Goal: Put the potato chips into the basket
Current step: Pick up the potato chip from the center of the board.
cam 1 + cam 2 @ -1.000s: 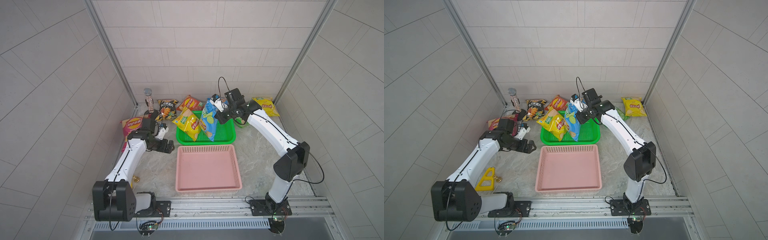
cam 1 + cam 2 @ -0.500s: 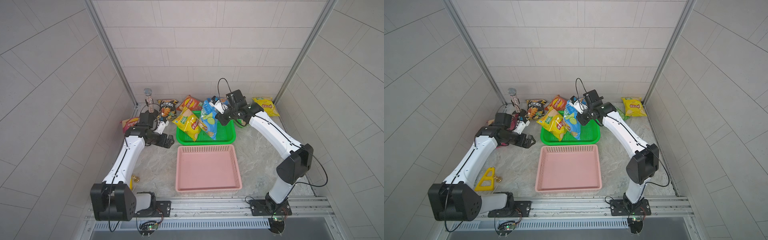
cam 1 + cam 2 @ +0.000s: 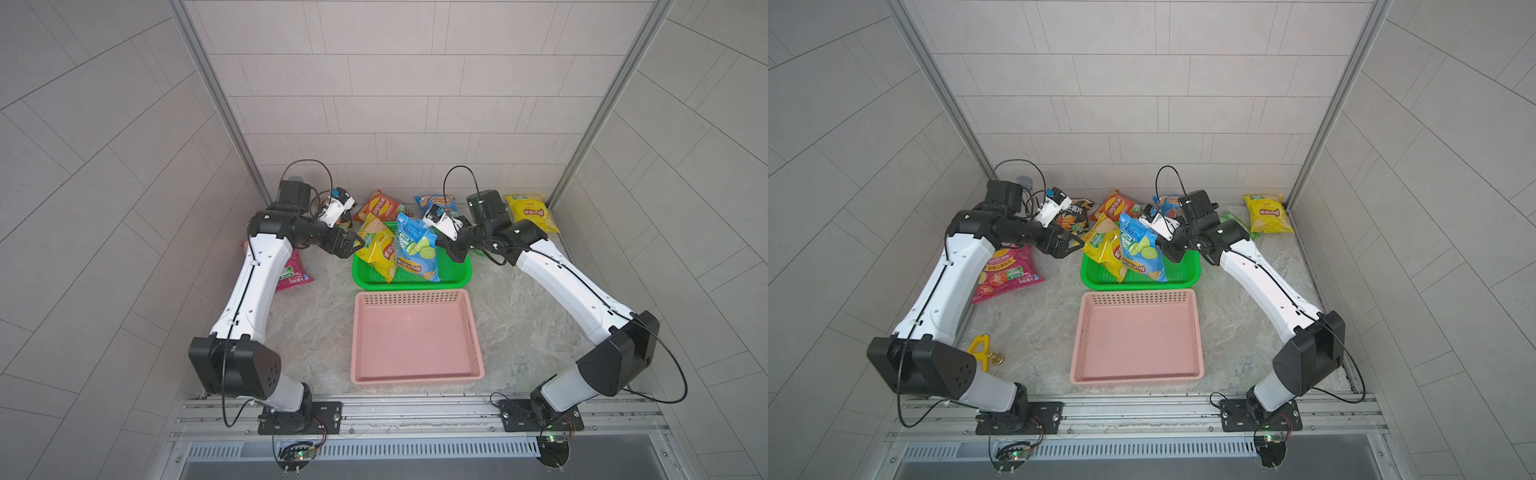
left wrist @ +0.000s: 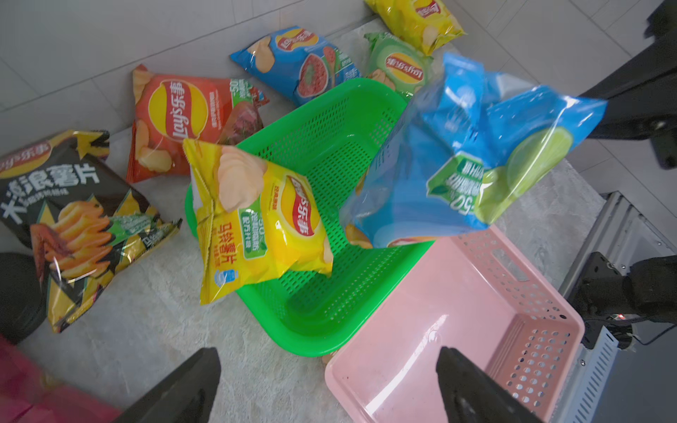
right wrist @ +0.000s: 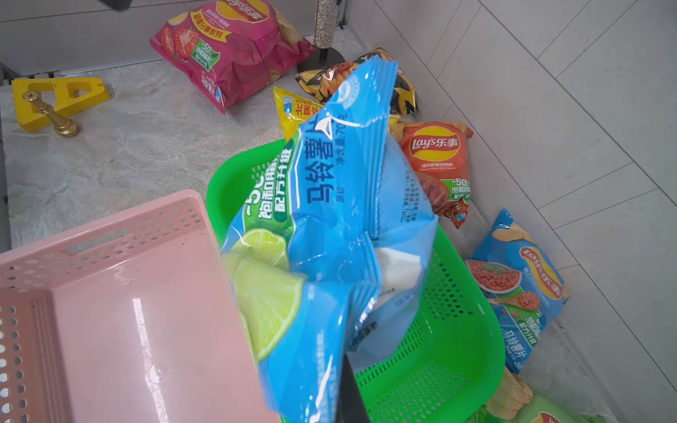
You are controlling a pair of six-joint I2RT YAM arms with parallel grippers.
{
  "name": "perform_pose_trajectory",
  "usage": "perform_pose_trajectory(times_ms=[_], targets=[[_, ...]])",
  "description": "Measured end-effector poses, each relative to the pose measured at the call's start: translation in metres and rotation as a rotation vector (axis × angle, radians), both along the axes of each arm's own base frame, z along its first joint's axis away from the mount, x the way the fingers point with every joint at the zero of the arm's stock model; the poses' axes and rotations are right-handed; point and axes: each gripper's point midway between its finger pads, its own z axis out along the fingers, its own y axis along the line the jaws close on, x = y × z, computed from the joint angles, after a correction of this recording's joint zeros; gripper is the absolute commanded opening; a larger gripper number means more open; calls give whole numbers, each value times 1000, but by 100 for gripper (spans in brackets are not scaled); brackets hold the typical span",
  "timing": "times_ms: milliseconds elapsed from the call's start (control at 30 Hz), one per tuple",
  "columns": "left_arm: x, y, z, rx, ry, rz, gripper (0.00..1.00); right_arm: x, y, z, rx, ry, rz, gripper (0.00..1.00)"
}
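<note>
**Baskets.** In both top views the green basket [image 3: 415, 286] stands on the table [image 3: 316, 328] at the centre of the frame. The pink basket [image 3: 415, 296] lies directly below it, close against its front wall.

**Right gripper.** We find the right gripper [image 3: 1168, 248] clamped on the upper right edge of the blue lime bag [image 3: 415, 249]. The bag hangs upright over the green basket. We cannot tell whether its lower edge touches the mesh. In the right wrist view the crumpled seam sits pinched against a dark finger [image 5: 351, 388].

**Left gripper.** The left gripper [image 4: 328, 353] shows its jaws wide apart and holds nothing. In the top views it hovers over the table just left of the green basket, near the yellow bag [image 3: 380, 249]. That bag is draped across the basket's left rim, partly inside, with one corner hanging outside.

**Bags outside the baskets.**
- We note a magenta bag [image 3: 1005, 270] at the left of the frame, partly under the left arm.
- A black bag [image 4: 73, 219], an orange-red bag [image 3: 380, 208] and a second blue bag [image 3: 434, 201] lie along the back wall, above the green basket.
- A green bag [image 4: 399, 66] lies to the upper right of that basket, largely hidden by the right arm in the top views.
- A second yellow bag [image 3: 530, 212] lies in the table's upper right corner, well apart from the basket.
</note>
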Motion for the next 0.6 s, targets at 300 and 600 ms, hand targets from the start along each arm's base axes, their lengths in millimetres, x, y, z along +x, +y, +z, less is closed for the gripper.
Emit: perform_pose_trajectory(times_ms=[300,600], targets=[[-25,-62,16,32,-59,-281,98,-23,2,7,28,-26,84,0],[-39,-86,19,4,-37,-452,80,-32,6,11,51,-28,128,0]])
